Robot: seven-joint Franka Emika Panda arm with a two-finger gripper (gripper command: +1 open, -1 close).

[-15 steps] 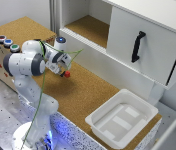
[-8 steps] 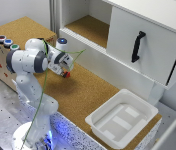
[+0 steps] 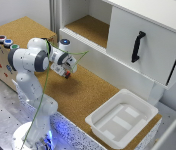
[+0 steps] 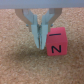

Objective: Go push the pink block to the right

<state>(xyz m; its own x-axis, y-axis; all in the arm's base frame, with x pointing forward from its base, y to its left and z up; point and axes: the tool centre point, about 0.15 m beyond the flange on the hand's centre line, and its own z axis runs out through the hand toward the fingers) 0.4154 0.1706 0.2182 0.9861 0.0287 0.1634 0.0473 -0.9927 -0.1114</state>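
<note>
Pink block sits on the cork right beside my gripper, whose fingers are pressed together holding nothing, so I judge the push is only starting.

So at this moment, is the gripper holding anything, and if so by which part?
Nothing is held. The gripper has its fingers closed together with nothing between them, and the pink block sits on the cork surface right beside them.
</note>
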